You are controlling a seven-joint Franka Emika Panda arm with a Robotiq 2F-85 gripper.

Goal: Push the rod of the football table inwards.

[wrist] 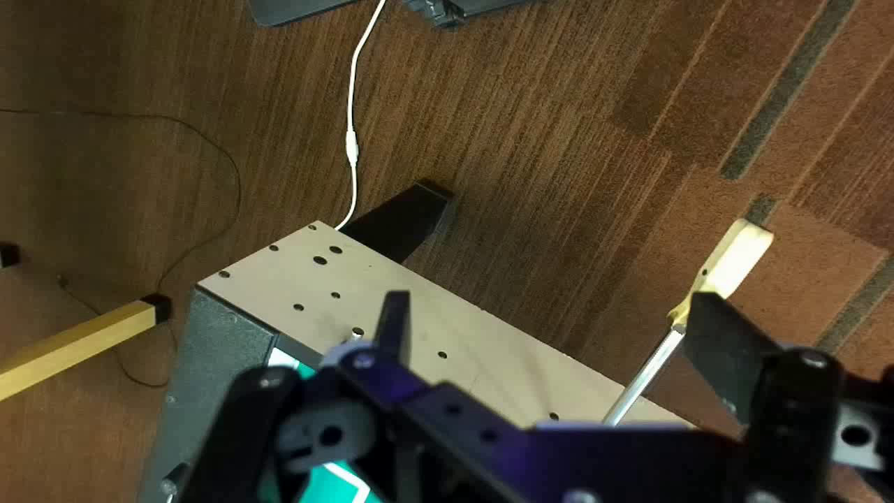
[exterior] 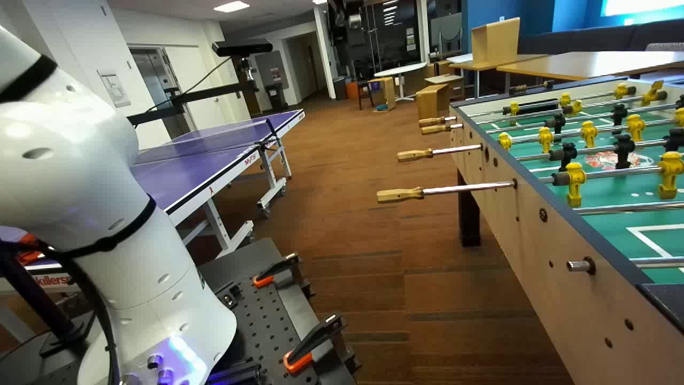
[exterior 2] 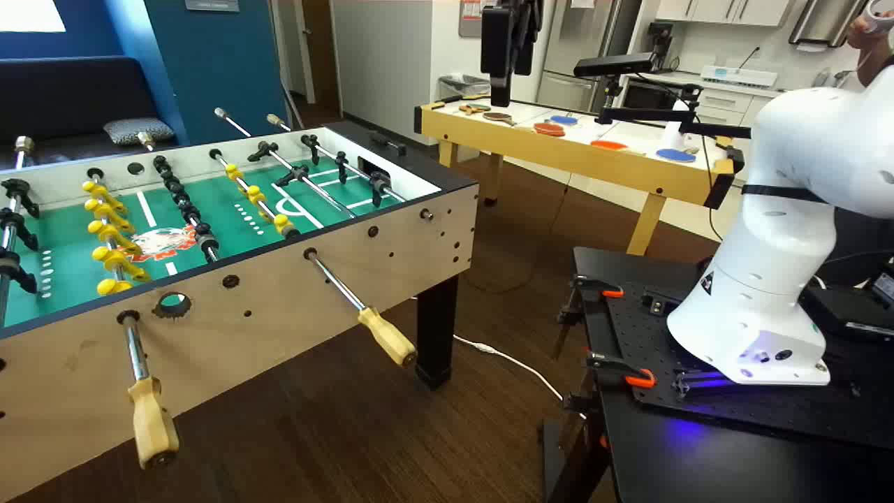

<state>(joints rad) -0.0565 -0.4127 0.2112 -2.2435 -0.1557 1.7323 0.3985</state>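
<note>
"While a white robot arm (exterior 2: 768, 265) rises from a black bench (exterior 2: 782, 468), across a strip of brown carpet (exterior: 352, 224) from the football table (exterior 2: 300, 321), its gripper (wrist: 552, 297) hangs in midair."

"And the fingers (wrist: 396, 325)?"

"Released and spread wide apart, a broad gap between the two tips."

"Where is the rod (exterior: 454, 189), then?"

"Jutting from the table's pale side panel (exterior: 534, 256) and out over the carpet, a silver bar ending in a tan wooden handle (exterior: 399, 195). From where I stand, it is well apart from the gripper."

"Its neighbors?"

"Three more wooden-handled rods (exterior: 414, 155) line the same side, and closer to the corner a short metal stub (exterior: 580, 266) pokes through the panel. Yellow and black player figures (exterior: 588, 132) ride the bars above a green playfield (exterior: 614, 224)."

"And around the room?"

"Near the bench stands a purple table-tennis table (exterior: 181, 176), its net (exterior: 214, 140) strung across the middle. Red and blue paddles (exterior 2: 550, 130) lie on a yellow-framed table (exterior 2: 559, 152) with a white top. Dark clamps (exterior: 315, 342) with orange pads sit along the bench's edge, beside the arm's base, where a blue light (exterior: 184, 355) glows."
</note>
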